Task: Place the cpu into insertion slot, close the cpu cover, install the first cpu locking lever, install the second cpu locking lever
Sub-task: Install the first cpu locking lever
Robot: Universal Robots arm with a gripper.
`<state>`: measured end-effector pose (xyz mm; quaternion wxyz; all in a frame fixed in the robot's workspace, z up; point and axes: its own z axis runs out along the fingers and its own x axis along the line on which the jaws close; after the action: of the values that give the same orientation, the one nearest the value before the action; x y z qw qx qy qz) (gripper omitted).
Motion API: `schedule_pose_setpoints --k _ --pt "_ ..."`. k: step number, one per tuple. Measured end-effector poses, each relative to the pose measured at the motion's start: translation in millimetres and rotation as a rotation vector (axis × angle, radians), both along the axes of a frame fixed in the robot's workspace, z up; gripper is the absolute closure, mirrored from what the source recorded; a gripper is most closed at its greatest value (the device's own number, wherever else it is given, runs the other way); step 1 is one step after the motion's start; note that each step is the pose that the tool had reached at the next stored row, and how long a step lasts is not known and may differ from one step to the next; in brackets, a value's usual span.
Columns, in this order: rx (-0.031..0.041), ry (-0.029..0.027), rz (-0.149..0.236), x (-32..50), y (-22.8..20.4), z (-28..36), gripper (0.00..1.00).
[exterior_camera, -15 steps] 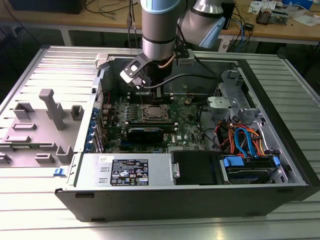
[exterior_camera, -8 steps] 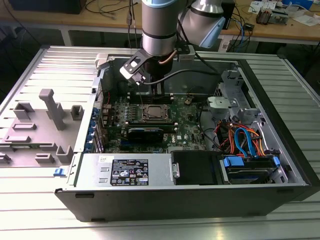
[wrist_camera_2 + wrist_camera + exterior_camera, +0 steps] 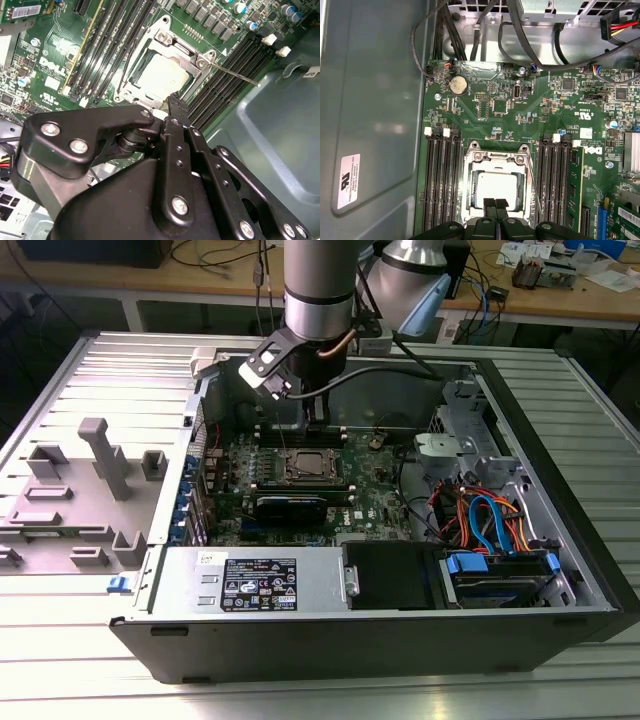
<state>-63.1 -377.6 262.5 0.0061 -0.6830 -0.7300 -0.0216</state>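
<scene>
End effector (image 3: 495, 205) pressed together — one cpu (image 3: 497, 186) beneath one cpu cover (image 3: 495, 159), one lever (image 3: 234, 75) sticking out.

An electronics lab — open computer case (image 3: 350, 650) on a ribbed metal table (image 3: 100, 670), cluttered workbench (image 3: 560, 302) behind.

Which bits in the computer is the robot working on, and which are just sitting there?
For the job: cpu, cpu cover around it, thin locking lever, gripper.

Just sitting there: memory slots, round coin battery, orange and blue cables, grey plastic tray.
</scene>
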Motion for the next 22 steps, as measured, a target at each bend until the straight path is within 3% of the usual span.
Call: schedule_pose_setpoints --k 3,22 --pt "-0.0001 0.0001 0.001 0.0 0.0 0.1 0.89" --pt "-0.0001 0.0001 0.108 0.0 0.0 0.1 0.89"
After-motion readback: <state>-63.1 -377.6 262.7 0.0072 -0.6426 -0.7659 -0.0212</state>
